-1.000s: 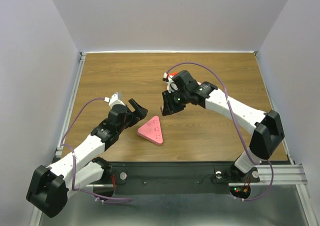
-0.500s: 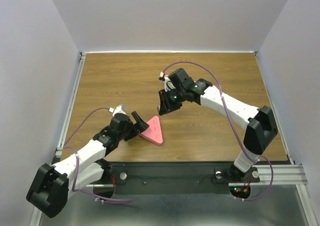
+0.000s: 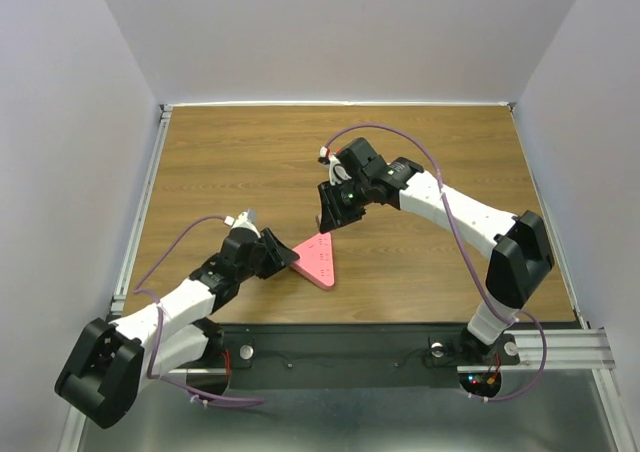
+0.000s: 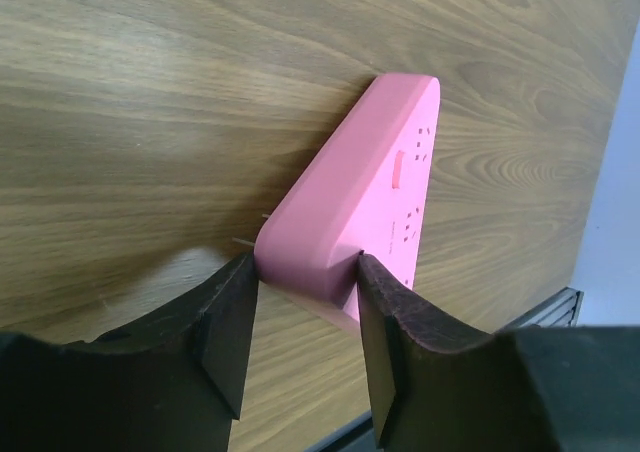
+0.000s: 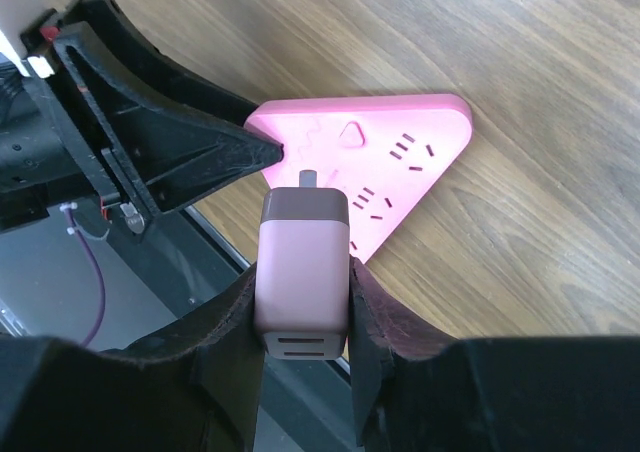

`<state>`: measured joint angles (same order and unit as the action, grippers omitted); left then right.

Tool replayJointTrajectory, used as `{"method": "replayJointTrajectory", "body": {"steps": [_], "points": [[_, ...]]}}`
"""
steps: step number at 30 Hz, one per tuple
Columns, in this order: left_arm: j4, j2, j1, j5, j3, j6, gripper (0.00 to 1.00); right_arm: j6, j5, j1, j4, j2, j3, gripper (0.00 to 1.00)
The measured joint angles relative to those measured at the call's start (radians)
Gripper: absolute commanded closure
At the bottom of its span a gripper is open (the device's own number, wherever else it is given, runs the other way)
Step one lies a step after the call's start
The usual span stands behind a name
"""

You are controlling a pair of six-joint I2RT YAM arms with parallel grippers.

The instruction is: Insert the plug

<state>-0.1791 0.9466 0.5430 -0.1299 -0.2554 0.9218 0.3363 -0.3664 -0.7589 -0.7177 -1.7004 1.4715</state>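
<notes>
The plug (image 5: 303, 262) sits pinched in the right gripper (image 3: 328, 219), its prongs aimed along its long axis at the pink power strip (image 5: 370, 162), which lies flat on the table (image 3: 250, 152) just past it. Beyond, the left gripper (image 4: 305, 277) clamps the strip's corner, and nothing seems to block the sockets.

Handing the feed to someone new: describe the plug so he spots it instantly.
On the wooden table, find the pink triangular strip near the front edge. The right gripper hovers just beyond it with the plug clamped in it. The plug is a boxy, dusty-pink block, prong toward the strip: duller than the strip and rectangular, not triangular.
</notes>
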Motion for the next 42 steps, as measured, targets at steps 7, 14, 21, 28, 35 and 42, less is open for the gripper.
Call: {"method": "replayJointTrajectory", "body": {"steps": [7,14,21,28,35,42], "points": [[-0.066,0.061,0.002,-0.04,0.0,0.003,0.83,0.0,0.004,0.0,-0.024,-0.027,0.0,1.0],[-0.148,0.142,0.043,-0.062,-0.003,0.024,0.92,0.008,0.019,0.0,-0.034,-0.029,-0.044,1.0],[-0.173,0.182,0.075,-0.06,-0.022,0.027,0.93,0.03,0.025,0.0,-0.063,-0.065,-0.08,1.0],[-0.176,0.182,0.079,-0.055,-0.022,0.027,0.93,0.043,0.029,0.018,-0.121,-0.093,-0.08,1.0],[-0.176,0.182,0.08,-0.053,-0.022,0.026,0.93,0.064,0.037,0.051,-0.167,-0.093,-0.08,0.99],[-0.176,0.185,0.08,-0.053,-0.027,0.021,0.94,0.079,0.038,0.059,-0.175,-0.114,-0.066,1.0]]}}
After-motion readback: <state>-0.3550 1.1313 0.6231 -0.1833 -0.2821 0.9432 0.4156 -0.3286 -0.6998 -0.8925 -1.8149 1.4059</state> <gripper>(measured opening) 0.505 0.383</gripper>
